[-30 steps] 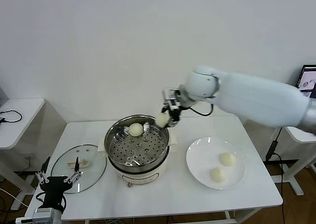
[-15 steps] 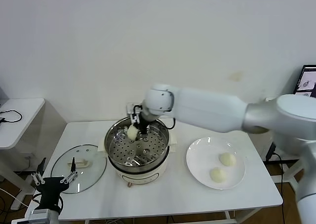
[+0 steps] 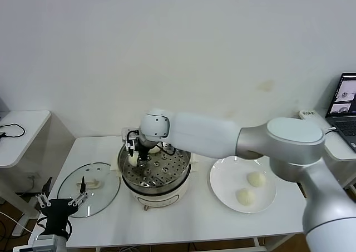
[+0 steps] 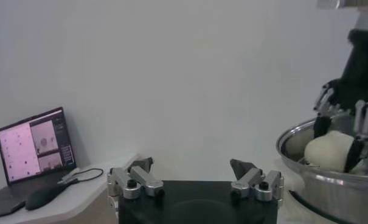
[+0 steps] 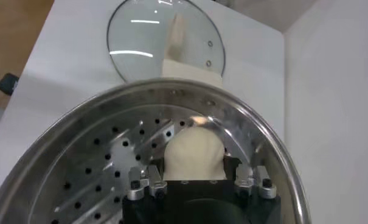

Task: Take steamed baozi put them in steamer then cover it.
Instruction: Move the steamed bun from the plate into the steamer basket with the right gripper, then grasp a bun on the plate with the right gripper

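The right gripper (image 3: 135, 156) is low inside the steamer (image 3: 156, 168), at its left wall, with fingers pinching one baozi (image 5: 194, 155). The left gripper (image 3: 62, 201) hangs spread and empty beside the table's near-left corner. The white table (image 3: 183, 221) stands against a plain white wall. The glass cover (image 3: 89, 181) lies flat left of the steamer. Two smooth cream baozi (image 3: 256, 178) sit on the white plate (image 3: 225, 177) to the right.

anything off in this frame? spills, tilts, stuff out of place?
Nothing stands out. The right gripper holds a baozi low inside the steamer, near its wall. Two baozi sit on the plate; the cover lies flat on the table. The left gripper waits open at the table's near-left corner.
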